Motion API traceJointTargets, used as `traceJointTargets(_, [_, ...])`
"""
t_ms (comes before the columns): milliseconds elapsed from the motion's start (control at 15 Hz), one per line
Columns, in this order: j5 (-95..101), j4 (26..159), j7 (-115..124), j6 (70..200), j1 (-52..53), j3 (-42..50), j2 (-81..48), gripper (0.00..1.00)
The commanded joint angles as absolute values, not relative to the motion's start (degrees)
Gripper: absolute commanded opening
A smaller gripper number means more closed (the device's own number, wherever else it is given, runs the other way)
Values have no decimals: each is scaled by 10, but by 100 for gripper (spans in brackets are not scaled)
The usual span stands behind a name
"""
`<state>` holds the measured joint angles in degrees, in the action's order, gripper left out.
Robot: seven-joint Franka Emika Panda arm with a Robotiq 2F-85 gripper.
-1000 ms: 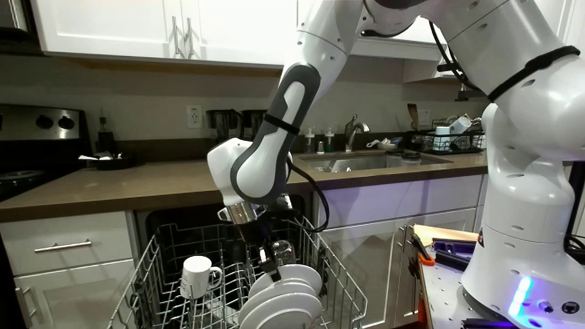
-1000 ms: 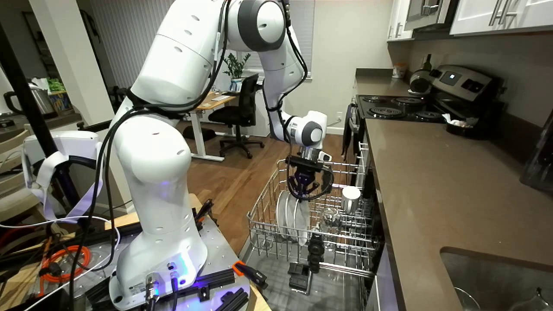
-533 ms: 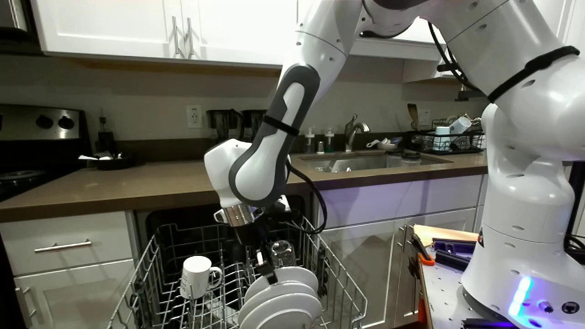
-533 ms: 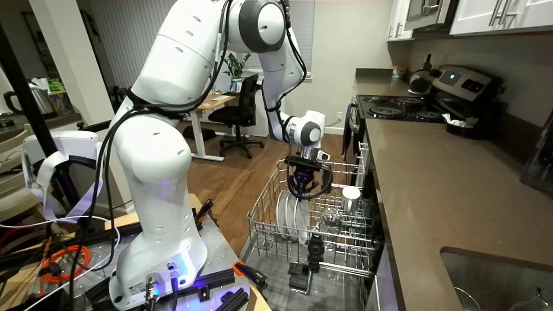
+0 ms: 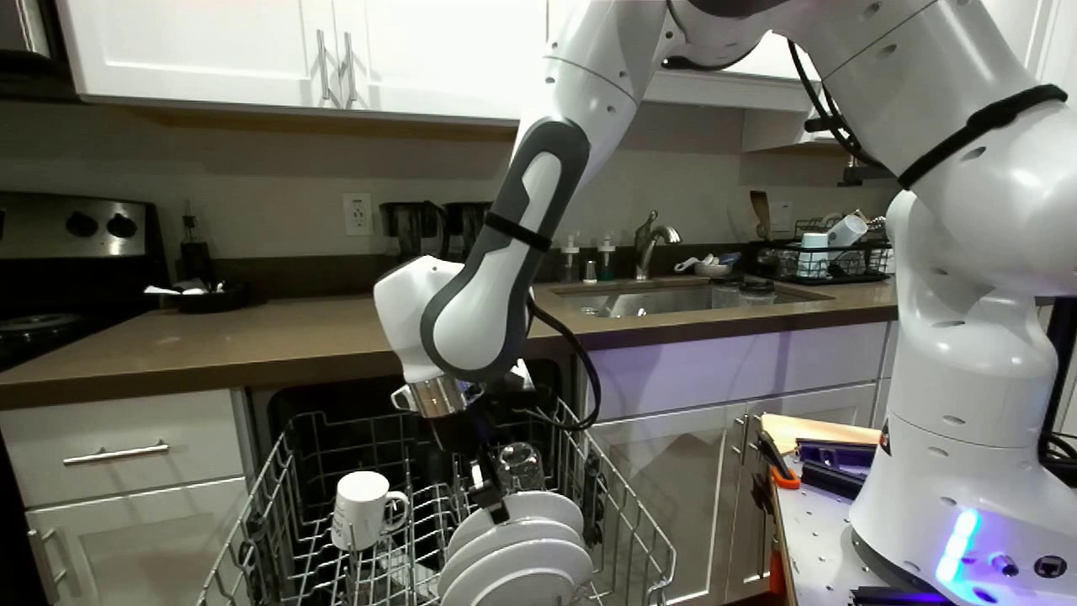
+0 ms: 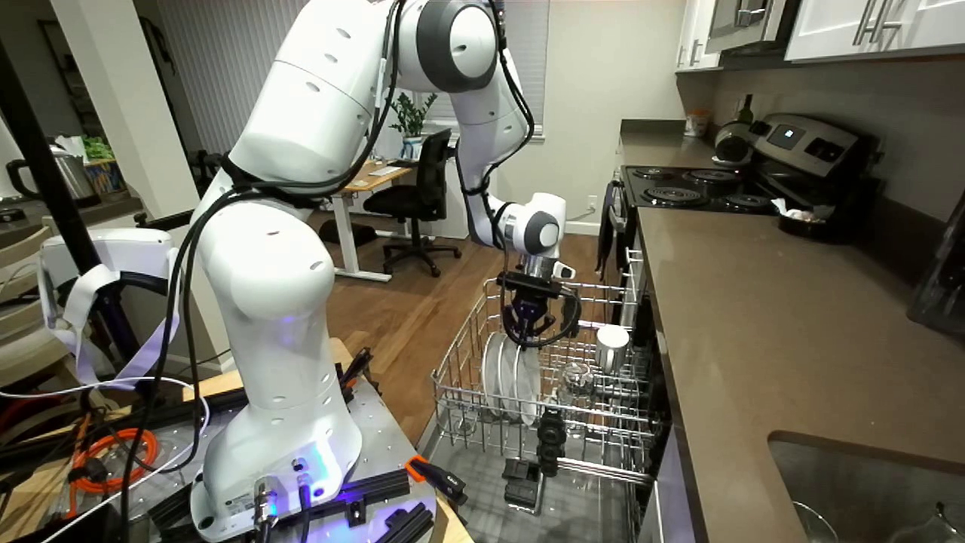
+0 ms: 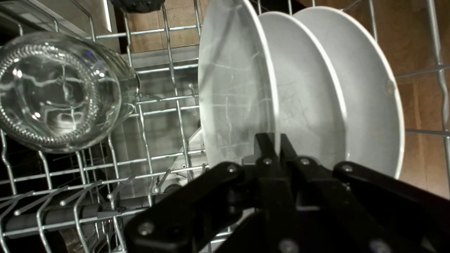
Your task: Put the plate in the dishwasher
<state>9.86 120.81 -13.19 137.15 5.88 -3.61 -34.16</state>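
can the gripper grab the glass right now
Probably not yet: the gripper is closed on the rim of a plate, so it would have to let go first. After that the glass looks reachable: it sits beside that plate, and no other dish shows between them in the wrist view.

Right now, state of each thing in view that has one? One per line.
dishwasher: open
wire rack: pulled out
gripped dinner plate: on edge in rack
claw: closed on that plate's rim
other two dinner plates: on edge in rack
white mug: looks upside down
clear glass vessel: upside down
faucet: no water visible
drawer: closed
cabinet doors: closed
base light: lit
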Motion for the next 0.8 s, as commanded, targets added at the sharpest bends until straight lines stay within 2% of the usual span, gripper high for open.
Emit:
traceJointTargets(0, [103, 1196, -125, 1363, 67, -53, -328, 6])
traceJointTargets(333, [101, 1163, -134, 1327, 69, -59, -319, 6])
traceJointTargets(400, [104, 1160, -130, 1320, 71, -59, -315, 31])
traceJointTargets(533, [106, 1154, -128, 1303, 73, -60, -306, 38])
traceJointTargets(733, [114, 1150, -111, 1274, 80, -55, -287, 58])
